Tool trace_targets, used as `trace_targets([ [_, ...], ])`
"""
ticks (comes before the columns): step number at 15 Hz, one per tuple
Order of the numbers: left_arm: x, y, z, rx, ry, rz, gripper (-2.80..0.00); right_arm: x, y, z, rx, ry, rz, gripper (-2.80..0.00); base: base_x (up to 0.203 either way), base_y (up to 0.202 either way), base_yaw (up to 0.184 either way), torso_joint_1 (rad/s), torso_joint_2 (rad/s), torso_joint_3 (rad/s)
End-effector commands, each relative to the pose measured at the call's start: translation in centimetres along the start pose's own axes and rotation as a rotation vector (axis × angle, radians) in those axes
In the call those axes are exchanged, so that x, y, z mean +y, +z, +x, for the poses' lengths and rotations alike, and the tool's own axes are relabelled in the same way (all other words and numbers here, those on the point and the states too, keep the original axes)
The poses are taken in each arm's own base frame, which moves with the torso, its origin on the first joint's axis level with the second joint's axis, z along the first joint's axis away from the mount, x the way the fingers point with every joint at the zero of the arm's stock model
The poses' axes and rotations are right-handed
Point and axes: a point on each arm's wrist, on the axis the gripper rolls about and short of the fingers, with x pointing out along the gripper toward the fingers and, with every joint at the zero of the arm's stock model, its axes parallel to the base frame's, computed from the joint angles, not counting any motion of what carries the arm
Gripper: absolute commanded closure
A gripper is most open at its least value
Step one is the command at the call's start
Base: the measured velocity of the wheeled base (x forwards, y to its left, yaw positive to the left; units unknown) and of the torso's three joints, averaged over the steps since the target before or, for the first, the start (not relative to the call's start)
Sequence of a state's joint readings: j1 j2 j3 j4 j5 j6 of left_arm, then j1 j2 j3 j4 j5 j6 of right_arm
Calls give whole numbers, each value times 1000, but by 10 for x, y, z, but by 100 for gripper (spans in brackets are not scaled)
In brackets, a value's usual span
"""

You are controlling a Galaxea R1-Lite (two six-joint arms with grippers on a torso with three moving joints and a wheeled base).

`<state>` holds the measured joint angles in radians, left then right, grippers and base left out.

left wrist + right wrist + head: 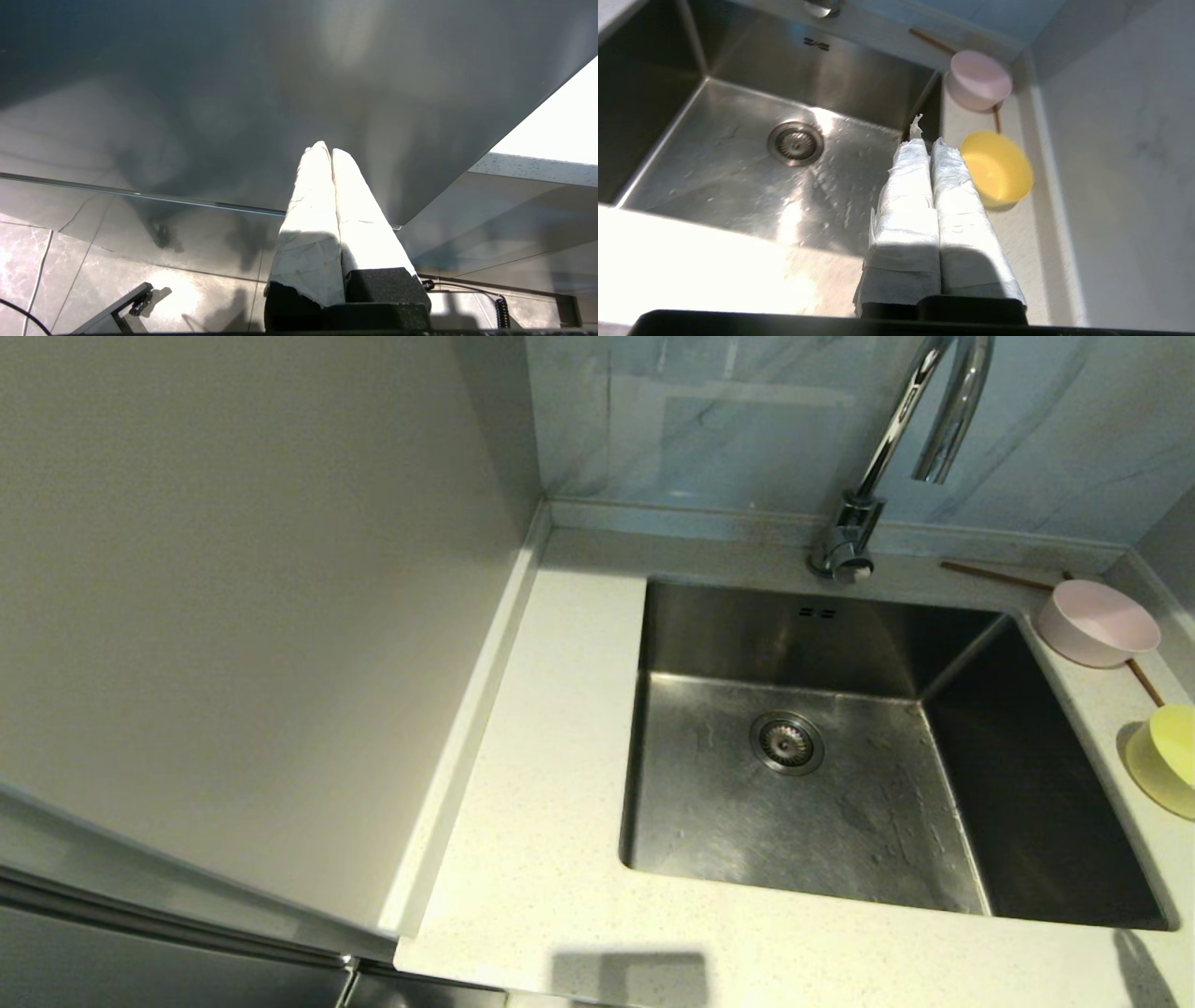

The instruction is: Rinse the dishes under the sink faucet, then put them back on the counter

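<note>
From my remote station I find the left gripper [326, 151] parked low beside a grey cabinet panel [233, 93], its wrapped fingers pressed together, holding nothing. The right gripper [928, 142] hangs over the sink's near right rim, fingers likewise pressed together and empty. The sink [709, 821] is bare down to its drain. On the counter [532, 784] to its right stand the yellow-green bowl [1167, 761], then the pink bowl [1098, 623], with the chopsticks [994, 576] lying beneath and behind it. The faucet [887, 439] rises at the back edge
</note>
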<state>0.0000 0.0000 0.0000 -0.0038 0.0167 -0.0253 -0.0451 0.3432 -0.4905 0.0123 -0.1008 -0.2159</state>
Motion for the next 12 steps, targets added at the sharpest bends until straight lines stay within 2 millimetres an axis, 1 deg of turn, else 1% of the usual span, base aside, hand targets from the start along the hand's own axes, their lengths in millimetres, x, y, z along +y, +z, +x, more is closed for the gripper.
trace_targets([
  [1,0,0,0,-4,0,-1,0,3,-17,-11,-16,1,15,0,0,0,0,0,0,0],
  [4,0,0,0,-4,0,-1,0,4,-30,-17,-30,22,24,0,0,0,0,0,0,0],
  [7,0,0,0,-4,0,-1,0,4,-33,-24,-75,36,47,0,0,0,0,0,0,0],
  [9,0,0,0,-4,0,-1,0,5,-40,-29,-101,53,54,0,0,0,0,0,0,0],
  [12,0,0,0,-4,0,-1,0,8,-54,-28,-175,45,72,0,0,0,0,0,0,0],
])
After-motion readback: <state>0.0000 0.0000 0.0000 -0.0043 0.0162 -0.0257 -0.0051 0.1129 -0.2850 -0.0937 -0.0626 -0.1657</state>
